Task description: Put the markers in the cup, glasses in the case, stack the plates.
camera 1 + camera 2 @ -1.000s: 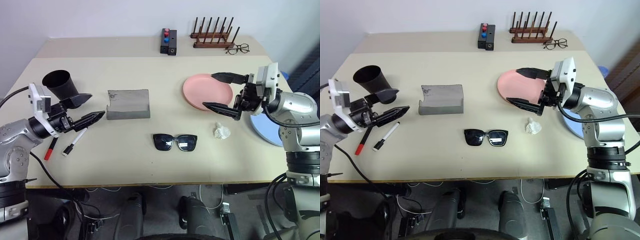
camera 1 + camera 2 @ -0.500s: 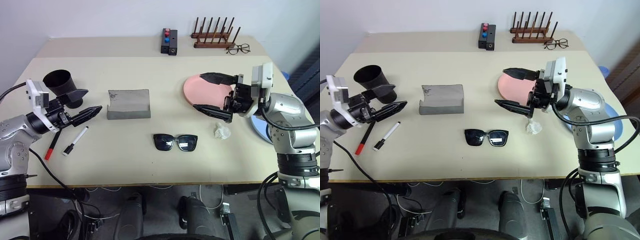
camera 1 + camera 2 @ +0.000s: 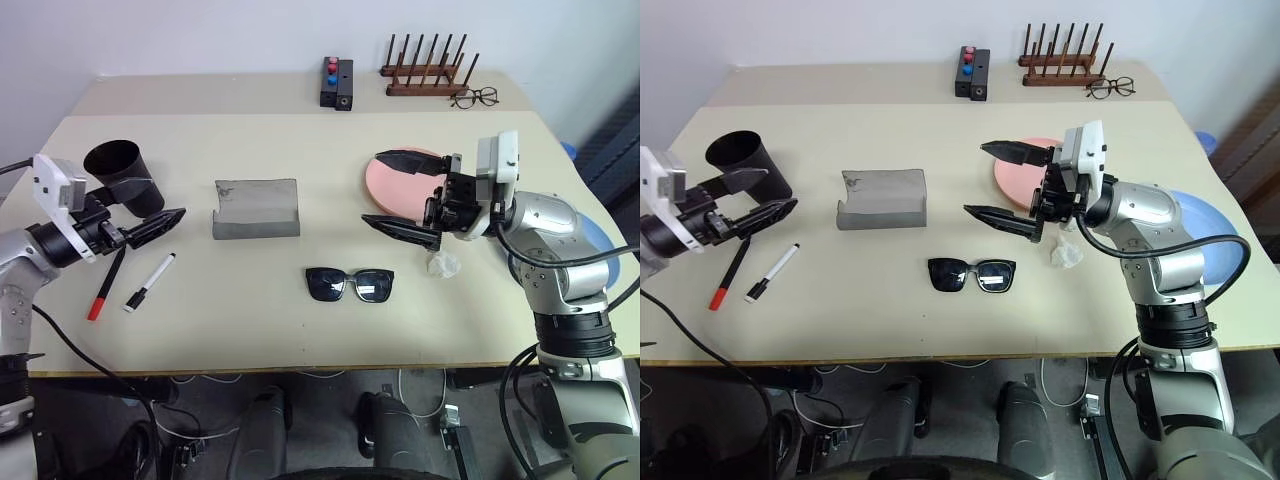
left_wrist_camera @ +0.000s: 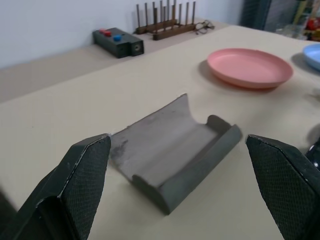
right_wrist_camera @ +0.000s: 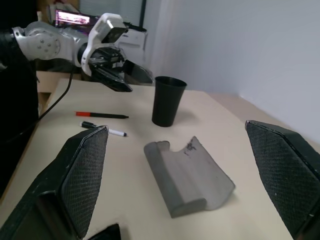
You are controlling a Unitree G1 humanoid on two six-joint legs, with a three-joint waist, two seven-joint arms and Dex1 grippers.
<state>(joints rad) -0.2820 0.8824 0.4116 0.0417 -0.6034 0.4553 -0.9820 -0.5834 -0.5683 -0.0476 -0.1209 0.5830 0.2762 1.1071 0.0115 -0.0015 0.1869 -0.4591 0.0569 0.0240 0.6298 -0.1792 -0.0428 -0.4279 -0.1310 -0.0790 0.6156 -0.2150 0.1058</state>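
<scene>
The black cup point(image 3: 125, 175) stands at the table's left. A red marker point(image 3: 103, 290) and a white marker point(image 3: 150, 282) lie in front of it. My left gripper point(image 3: 165, 198) hovers open beside the cup, above the markers, pointing level toward the grey case point(image 3: 256, 208). Black sunglasses point(image 3: 349, 284) lie folded near the table's middle. My right gripper point(image 3: 372, 190) is open and empty at the left edge of the pink plate point(image 3: 400, 185), pointing left. The blue plate point(image 3: 1210, 215) sits at the right edge, partly hidden by my right arm.
A crumpled white scrap point(image 3: 441, 265) lies under my right wrist. At the back stand a wooden rack point(image 3: 428, 75), wire-framed spectacles point(image 3: 474, 97) and a black box with red and blue buttons point(image 3: 337, 83).
My right gripper has swung left, from above the pink plate to its left edge. My left gripper has drawn back to the left, beside the cup. Both stay open.
</scene>
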